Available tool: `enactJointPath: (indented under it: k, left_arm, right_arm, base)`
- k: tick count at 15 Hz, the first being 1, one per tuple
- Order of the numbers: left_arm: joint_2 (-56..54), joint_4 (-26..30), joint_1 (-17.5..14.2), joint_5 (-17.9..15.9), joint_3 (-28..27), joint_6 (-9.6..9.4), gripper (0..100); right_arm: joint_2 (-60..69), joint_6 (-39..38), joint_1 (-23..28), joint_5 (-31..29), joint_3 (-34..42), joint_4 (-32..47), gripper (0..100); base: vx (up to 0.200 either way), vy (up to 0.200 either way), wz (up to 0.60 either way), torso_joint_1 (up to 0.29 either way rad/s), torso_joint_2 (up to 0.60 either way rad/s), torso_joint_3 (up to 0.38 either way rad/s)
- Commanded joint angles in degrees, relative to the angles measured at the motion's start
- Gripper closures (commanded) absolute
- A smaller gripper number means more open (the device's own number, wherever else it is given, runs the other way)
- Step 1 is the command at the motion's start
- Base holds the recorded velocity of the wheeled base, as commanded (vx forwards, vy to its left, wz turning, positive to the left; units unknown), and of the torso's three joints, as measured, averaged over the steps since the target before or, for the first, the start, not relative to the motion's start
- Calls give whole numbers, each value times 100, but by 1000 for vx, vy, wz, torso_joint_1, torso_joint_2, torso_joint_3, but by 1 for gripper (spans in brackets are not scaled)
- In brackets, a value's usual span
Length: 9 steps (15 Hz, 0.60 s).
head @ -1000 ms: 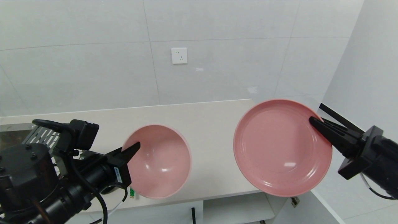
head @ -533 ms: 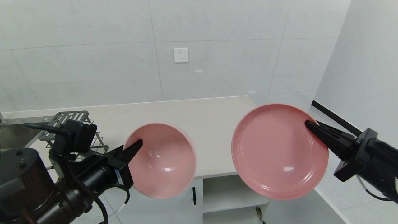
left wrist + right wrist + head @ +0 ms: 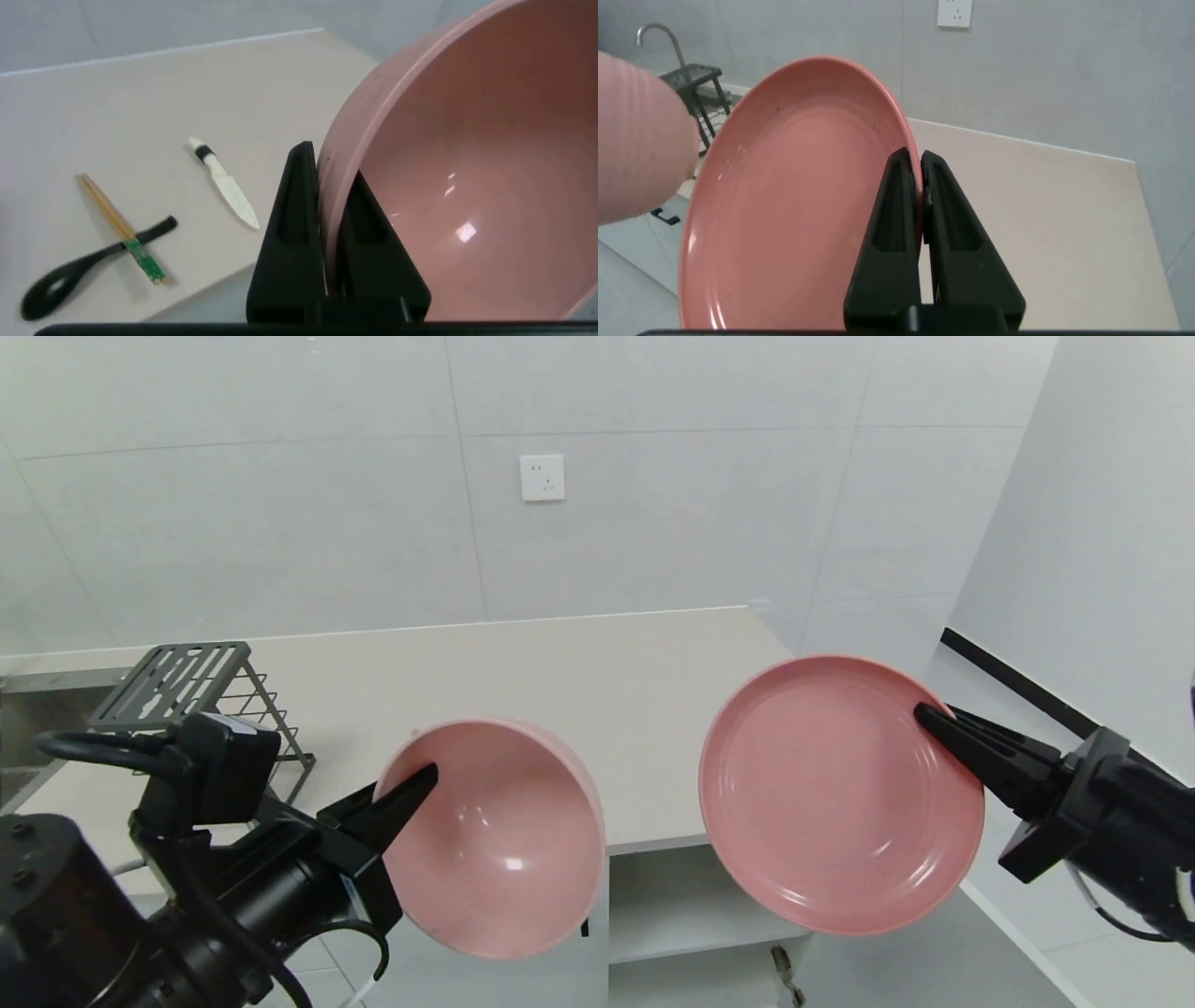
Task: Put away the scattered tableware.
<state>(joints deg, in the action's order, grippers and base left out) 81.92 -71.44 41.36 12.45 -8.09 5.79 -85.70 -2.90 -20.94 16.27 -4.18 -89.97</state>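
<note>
Bench (image 3: 579, 681): pale top, with a wire rack (image 3: 177, 686) at its left end.

Pink plate (image 3: 831, 803): in the air past the bench's right end, tilted on edge. The right claw (image 3: 921, 712) is closed on its rim.

Pink bowl (image 3: 504, 845): likewise aloft and tilted, with the left claw (image 3: 428, 773) clamped across its rim.

Black spoon (image 3: 159, 227), chopsticks (image 3: 103, 205) and white utensil (image 3: 229, 191): lying on the bench.

Assessment: carrying stage. The next move calls for steady transport to storage, since either rim could slip.
</note>
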Motion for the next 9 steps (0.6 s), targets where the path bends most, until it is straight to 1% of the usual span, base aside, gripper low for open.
enactJointPath:
  k: [1,2,4,8,9]
  left_arm:
    - [34,-2,249,3,141,-8,100]
    - [26,-2,293,3,159,1,100]
    - [78,-72,267,12,159,36,100]
    - [500,-608,267,3,344,-8,100]
    - [738,-872,267,12,396,-8,100]
  right_arm:
    - [-35,35,-33,7,93,-3,100]
    - [-131,237,-24,7,163,-3,100]
    - [-412,563,3,-1,278,-3,100]
    - [-650,615,99,-1,392,-3,100]
    - [-685,650,126,-1,409,-3,100]
  base:
    - [0,0,0,-193,383,183]
    - [0,0,0,-188,383,193]
    - [0,0,0,-220,427,215]
    - [0,0,0,-272,547,266]
    - [0,0,0,-276,554,261]
